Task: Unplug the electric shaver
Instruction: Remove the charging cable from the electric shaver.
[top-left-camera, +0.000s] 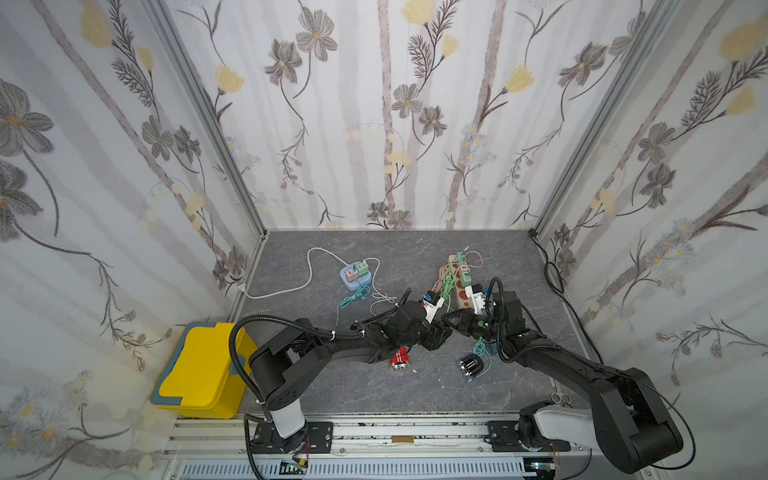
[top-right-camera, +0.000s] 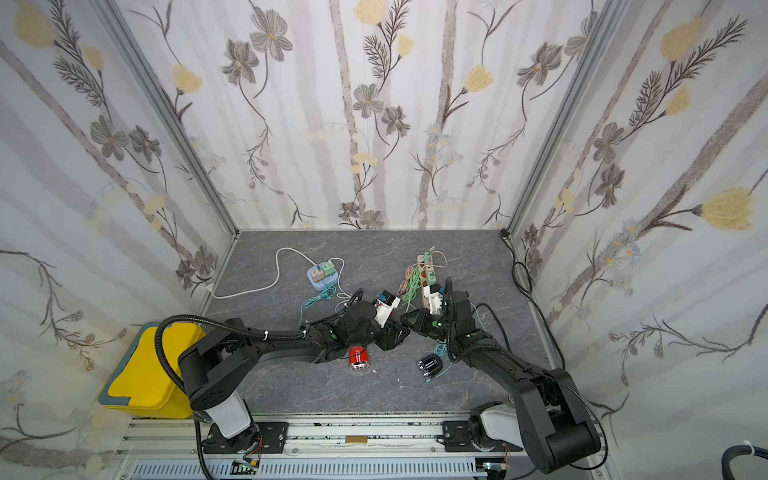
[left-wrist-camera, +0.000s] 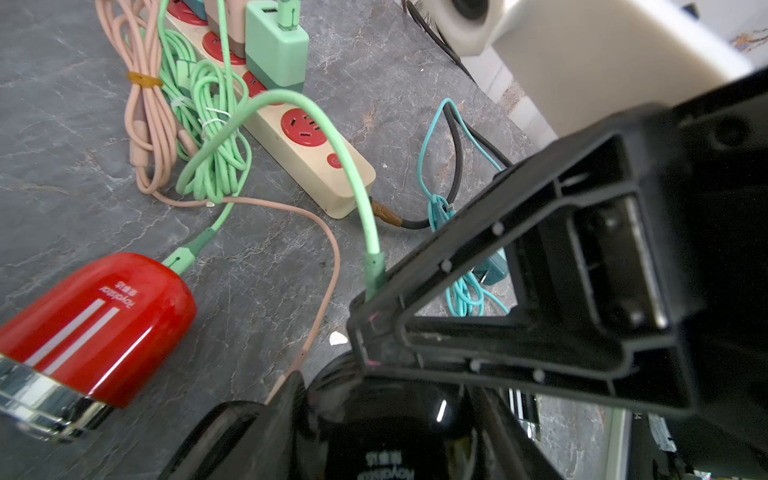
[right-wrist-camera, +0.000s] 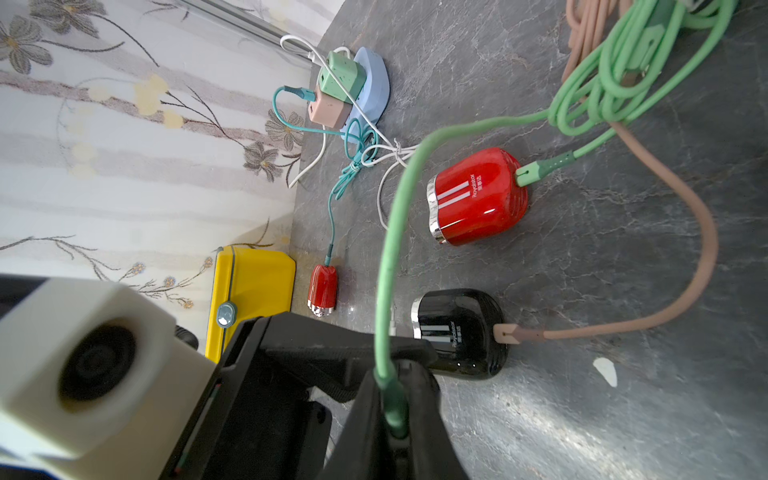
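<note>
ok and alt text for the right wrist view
The right gripper is clamped on the plug end of a light green cable. Beyond it on the grey table lie a glossy red shaver and a glossy black shaver, both with cables plugged in.

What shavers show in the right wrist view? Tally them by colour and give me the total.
Red: 2 (near red shaver, far red shaver)
Black: 1 (black shaver)
Total: 3
</note>
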